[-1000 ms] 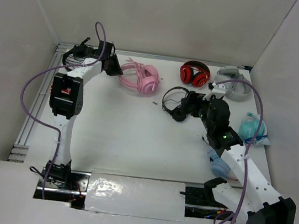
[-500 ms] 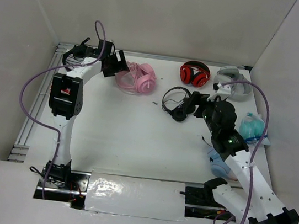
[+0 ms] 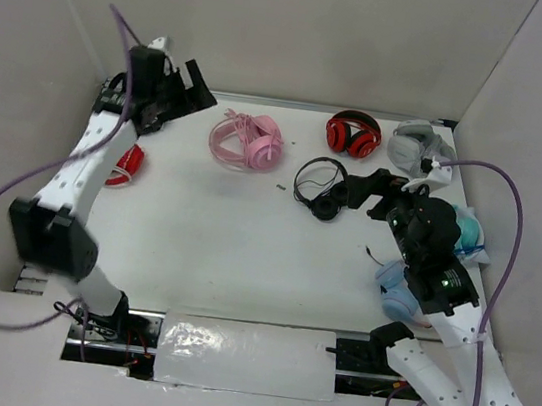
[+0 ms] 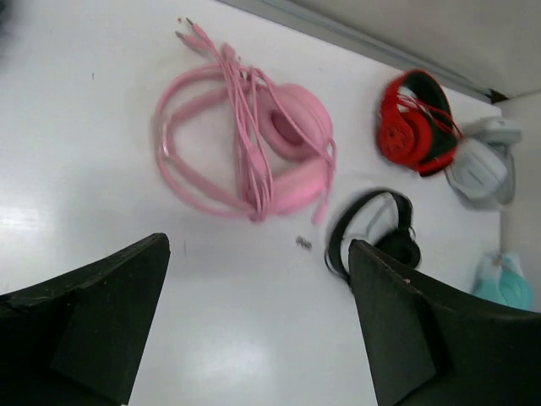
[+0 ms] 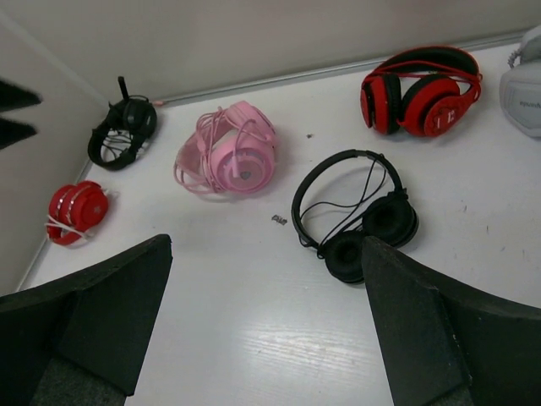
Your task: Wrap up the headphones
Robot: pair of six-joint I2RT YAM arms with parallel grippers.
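Note:
The pink headphones [image 3: 247, 141] lie flat on the white table at the back, left of centre, with their thin pink cable looped over the headband and cups [image 4: 254, 148]. Nothing touches them. My left gripper [image 3: 187, 98] hangs open above and to the left of them, and its dark fingers frame bare table in the left wrist view [image 4: 258, 245]. My right gripper [image 3: 362, 191] is open too, raised to the right of centre, well clear of the pink headphones [image 5: 228, 156] and empty [image 5: 266, 244].
Thin black wired headphones [image 3: 319, 188] lie just under the right gripper. Red-and-black headphones [image 3: 352, 134] and a grey headset [image 3: 420, 148] sit at the back right. A teal headset [image 3: 464, 230] and a blue one [image 3: 400, 292] are on the right, a small red one [image 3: 127, 165] on the left.
The left gripper opened, let go of the pink headphones and rose up and back to the left. The right arm drew back slightly to the right.

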